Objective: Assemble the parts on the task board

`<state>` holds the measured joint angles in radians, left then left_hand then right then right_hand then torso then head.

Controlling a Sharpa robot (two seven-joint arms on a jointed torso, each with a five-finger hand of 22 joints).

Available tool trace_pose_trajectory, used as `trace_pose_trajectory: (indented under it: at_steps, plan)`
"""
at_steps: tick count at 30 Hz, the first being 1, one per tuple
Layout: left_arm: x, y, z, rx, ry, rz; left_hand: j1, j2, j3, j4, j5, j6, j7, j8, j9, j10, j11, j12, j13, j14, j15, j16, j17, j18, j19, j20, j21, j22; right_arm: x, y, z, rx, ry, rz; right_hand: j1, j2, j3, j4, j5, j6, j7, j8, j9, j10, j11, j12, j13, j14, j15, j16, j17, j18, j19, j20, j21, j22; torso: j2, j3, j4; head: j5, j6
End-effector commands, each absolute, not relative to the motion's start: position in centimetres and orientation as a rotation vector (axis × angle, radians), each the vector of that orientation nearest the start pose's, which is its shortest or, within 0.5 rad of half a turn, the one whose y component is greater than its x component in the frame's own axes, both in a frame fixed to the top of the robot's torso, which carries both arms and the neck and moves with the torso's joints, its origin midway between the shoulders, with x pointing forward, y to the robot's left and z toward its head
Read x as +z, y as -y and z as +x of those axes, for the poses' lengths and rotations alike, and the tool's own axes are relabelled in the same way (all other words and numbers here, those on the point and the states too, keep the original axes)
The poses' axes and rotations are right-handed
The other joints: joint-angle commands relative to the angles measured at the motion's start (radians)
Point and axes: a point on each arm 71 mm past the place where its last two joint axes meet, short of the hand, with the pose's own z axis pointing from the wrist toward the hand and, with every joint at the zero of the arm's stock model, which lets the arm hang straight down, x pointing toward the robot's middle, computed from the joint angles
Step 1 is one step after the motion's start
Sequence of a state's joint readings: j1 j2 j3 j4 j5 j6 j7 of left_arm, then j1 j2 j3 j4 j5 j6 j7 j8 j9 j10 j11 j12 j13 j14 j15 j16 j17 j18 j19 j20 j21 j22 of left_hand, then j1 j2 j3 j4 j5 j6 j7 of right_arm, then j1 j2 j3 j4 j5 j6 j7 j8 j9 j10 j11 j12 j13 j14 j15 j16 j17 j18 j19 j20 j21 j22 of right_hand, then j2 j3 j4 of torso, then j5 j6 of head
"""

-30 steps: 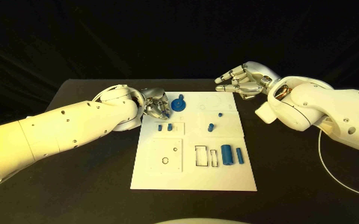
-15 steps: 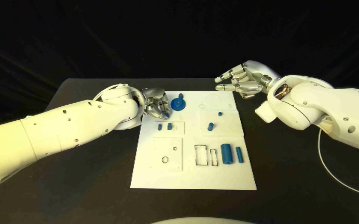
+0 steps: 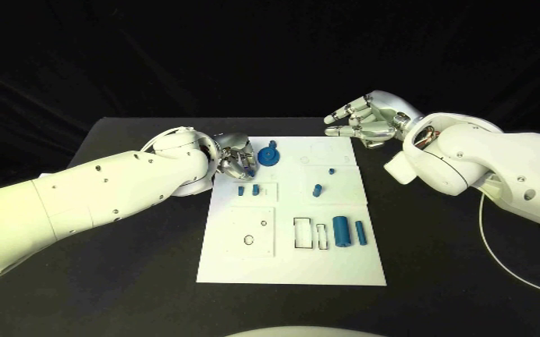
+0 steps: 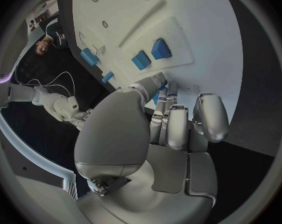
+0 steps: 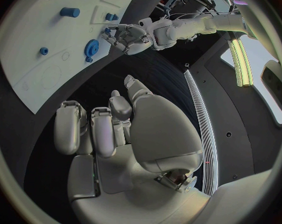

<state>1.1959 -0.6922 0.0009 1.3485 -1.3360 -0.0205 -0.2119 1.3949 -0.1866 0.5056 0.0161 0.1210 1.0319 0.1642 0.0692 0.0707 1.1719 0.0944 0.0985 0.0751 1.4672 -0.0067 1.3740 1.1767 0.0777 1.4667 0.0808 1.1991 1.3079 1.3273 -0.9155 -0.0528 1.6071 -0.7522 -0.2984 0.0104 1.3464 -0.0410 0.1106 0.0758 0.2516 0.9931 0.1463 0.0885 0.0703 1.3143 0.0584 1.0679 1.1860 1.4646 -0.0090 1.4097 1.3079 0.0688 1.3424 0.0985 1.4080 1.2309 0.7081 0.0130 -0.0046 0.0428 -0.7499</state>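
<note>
Slippage is the main risk: the left hand [image 3: 234,158] sits at the board's [image 3: 290,263] far-left edge, fingertips closed around a small blue part [image 3: 268,155], which could tilt or drop if the grip is shallow. The right hand [image 3: 366,121] hovers off the board's far-right corner, fingers loosely apart, empty, too far to steady anything.

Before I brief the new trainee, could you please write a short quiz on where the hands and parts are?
1. True or false: the right hand holds a blue part.
2. Which blue part lies closest to the left hand? A) the round toothed part; B) the large cylinder; C) the thin cylinder.
3. Fill in: the hand with spread fingers near the far right corner of the task board is the ___ hand.

Key: 1 false; 2 A; 3 right.
</note>
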Motion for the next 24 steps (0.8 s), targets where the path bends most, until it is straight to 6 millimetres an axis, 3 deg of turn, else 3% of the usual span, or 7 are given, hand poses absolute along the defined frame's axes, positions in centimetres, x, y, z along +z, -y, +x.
trace_pose_trajectory:
  at_steps: [1,5,9,17,22,24]
  plan:
    - [-20.5,-17.7,51.7,-0.588,-1.972,0.073,-0.012,-0.006,0.01,-0.001,-0.001,-0.022,0.006,-0.008,-0.005,-0.016,0.004,-0.009,-0.003,0.03,0.011,-0.004,-0.005,-0.003,0.018,0.011,-0.017,0.007,-12.8,21.4,48.8,1.068,-1.7,0.389,0.005,0.007,0.002,0.001,0.004,0.003,0.002,-0.004,-0.001,-0.014,0.0,-0.017,-0.01,0.054,-0.005,-0.007,0.037,0.01,-0.013,-0.002,-0.009,-0.009,0.0,0.0,0.0001,0.001,0.0]
    - [-20.4,-17.9,51.7,-0.587,-1.966,0.065,-0.016,-0.013,0.012,-0.003,-0.002,-0.039,0.009,-0.009,-0.007,-0.025,0.008,-0.015,-0.005,0.029,0.015,-0.005,-0.01,0.0,0.014,0.015,-0.032,-0.002,-12.9,21.6,48.9,1.042,-1.706,0.37,0.009,0.008,0.004,0.001,0.004,0.002,0.002,-0.005,-0.001,-0.061,0.0,-0.101,-0.074,0.048,-0.006,-0.024,0.017,0.014,-0.026,-0.002,-0.021,-0.029,-0.001,-0.0001,-0.0006,0.002,0.0]
    - [-20.3,-18.2,51.6,-0.587,-1.963,0.06,-0.016,-0.014,0.013,-0.004,-0.001,-0.041,0.009,-0.009,-0.007,-0.027,0.008,-0.016,-0.005,0.029,0.015,-0.005,-0.011,0.001,0.013,0.016,-0.034,-0.004,-13.0,21.9,49.1,0.985,-1.714,0.302,0.015,0.009,0.014,0.008,0.004,0.004,-0.003,-0.006,-0.001,-0.175,-0.006,-0.411,-0.323,0.04,-0.011,-0.07,-0.038,0.013,-0.019,-0.007,-0.024,-0.027,0.0,-0.0003,-0.0007,0.004,0.002]
    - [-20.0,-20.1,51.2,-0.608,-1.963,0.0,-0.015,-0.018,0.015,-0.008,-0.001,-0.037,0.009,-0.003,-0.005,-0.035,0.01,-0.021,-0.006,0.028,0.017,-0.005,-0.013,0.004,0.01,0.019,-0.049,-0.013,-13.5,22.7,49.4,0.757,-1.755,0.061,0.062,-0.024,0.075,0.001,-0.008,0.031,0.005,-0.007,0.0,-0.216,0.007,-0.728,-0.605,0.03,-0.005,-0.142,-0.122,0.016,-0.025,-0.005,-0.04,-0.047,-0.002,0.0001,0.0002,0.004,0.006]
    - [-19.1,-22.0,51.2,-0.772,-1.905,-0.208,-0.001,-0.003,0.035,-0.018,0.004,0.016,-0.001,0.023,0.004,-0.004,0.0,-0.001,0.002,0.03,0.01,0.009,0.011,0.011,0.005,0.019,-0.073,-0.027,-14.2,22.4,49.4,0.592,-1.731,-0.134,0.1,-0.039,0.126,-0.021,-0.034,0.062,-0.001,-0.004,0.002,-0.225,0.012,-0.835,-0.724,0.034,0.0,-0.142,-0.123,0.016,-0.022,0.0,-0.041,-0.045,-0.001,0.0011,0.0007,0.004,0.009]
    - [-18.6,-22.6,51.2,-0.898,-1.848,-0.349,0.006,0.006,0.045,-0.025,0.005,0.031,-0.001,0.031,0.005,0.002,0.0,0.008,0.004,-0.001,0.008,-0.037,-0.071,0.025,-0.02,0.019,-0.148,-0.074,-14.4,22.1,49.3,0.537,-1.714,-0.201,0.104,-0.05,0.154,-0.027,-0.045,0.073,-0.005,-0.007,0.0,-0.213,0.012,-0.871,-0.78,0.034,0.002,-0.143,-0.126,0.017,-0.021,0.001,-0.042,-0.045,0.0,0.0013,0.0,0.004,0.012]
